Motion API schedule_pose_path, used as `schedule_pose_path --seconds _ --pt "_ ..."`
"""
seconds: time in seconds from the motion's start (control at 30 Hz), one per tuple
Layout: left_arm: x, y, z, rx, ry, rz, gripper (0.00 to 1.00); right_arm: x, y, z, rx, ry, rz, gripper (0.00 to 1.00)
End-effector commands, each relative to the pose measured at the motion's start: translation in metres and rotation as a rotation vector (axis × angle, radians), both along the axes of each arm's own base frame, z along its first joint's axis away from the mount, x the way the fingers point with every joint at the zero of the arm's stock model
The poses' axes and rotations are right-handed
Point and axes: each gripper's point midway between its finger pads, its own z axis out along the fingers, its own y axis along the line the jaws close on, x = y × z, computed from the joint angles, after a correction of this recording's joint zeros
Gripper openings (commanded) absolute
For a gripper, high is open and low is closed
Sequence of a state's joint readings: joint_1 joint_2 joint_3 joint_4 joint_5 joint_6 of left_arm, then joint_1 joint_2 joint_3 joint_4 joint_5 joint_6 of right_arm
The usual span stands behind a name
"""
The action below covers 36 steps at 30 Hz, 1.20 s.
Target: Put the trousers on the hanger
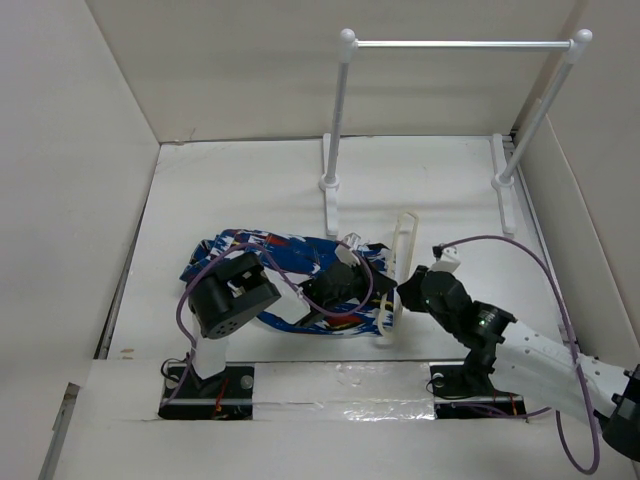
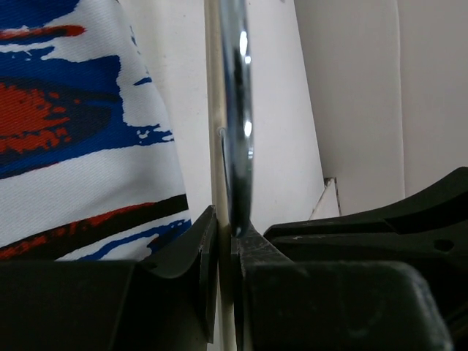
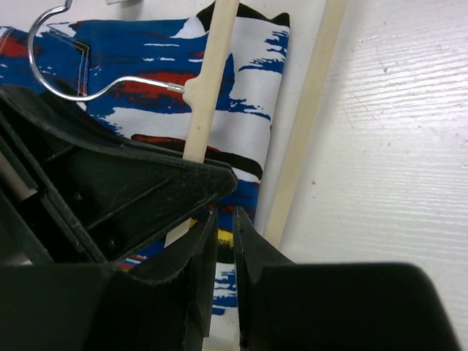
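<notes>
Grip detail: left gripper (image 2: 225, 228) clamped on bar of hanger (image 1: 405, 235); right gripper (image 3: 225, 241) nearly closed, its hold unclear; we would steady hanger, feeding trousers (image 3: 146, 44) slowly.

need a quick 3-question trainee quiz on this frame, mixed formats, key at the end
1. True or false: the hanger hangs on the rack.
2. What is the left gripper shut on? A) the trousers B) the hanger C) a rack pole
3. Fill in: in the right wrist view, the hanger's metal hook lies over the ____.
Key: 1 false, it is down by the trousers, off the rack; 2 B; 3 trousers.
</notes>
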<state>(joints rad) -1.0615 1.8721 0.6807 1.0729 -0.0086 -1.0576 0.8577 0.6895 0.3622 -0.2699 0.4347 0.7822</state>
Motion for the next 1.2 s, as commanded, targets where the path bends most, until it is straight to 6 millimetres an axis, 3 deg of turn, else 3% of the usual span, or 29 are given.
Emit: schedule_pose_path --seconds 0.0,0.2,0.3,0.43,0.63,0.8,0.93,1.17 --pt "0.009 -0.004 0.020 -0.070 -0.041 0.051 0.00 0.013 0.018 0.007 0.071 -0.034 0.038 0.19" --pt "0.012 -0.004 0.005 -0.050 -0.017 0.068 0.00 0.015 0.016 -0.011 0.037 0.026 0.034 0.22" --pt "0.009 -0.004 0.003 -0.045 -0.016 0.053 0.00 0.022 0.005 -0.007 0.026 -0.008 -0.026 0.31" --pt "0.007 0.000 0.010 -0.053 -0.034 0.052 0.00 0.032 0.001 0.002 0.063 -0.047 -0.021 0.36" --pt "0.002 0.002 0.015 -0.046 -0.041 0.045 0.00 0.057 0.003 0.005 0.038 -0.034 -0.006 0.37" --pt "0.000 0.006 0.005 -0.038 -0.021 0.050 0.00 0.073 0.012 -0.003 0.019 -0.005 0.009 0.37" --pt "0.000 0.004 0.000 -0.033 -0.014 0.043 0.00 0.076 0.020 -0.012 0.025 0.015 0.032 0.36" --pt "0.000 0.005 -0.001 -0.028 -0.018 0.045 0.00 0.081 0.013 -0.027 0.009 0.041 0.004 0.37"
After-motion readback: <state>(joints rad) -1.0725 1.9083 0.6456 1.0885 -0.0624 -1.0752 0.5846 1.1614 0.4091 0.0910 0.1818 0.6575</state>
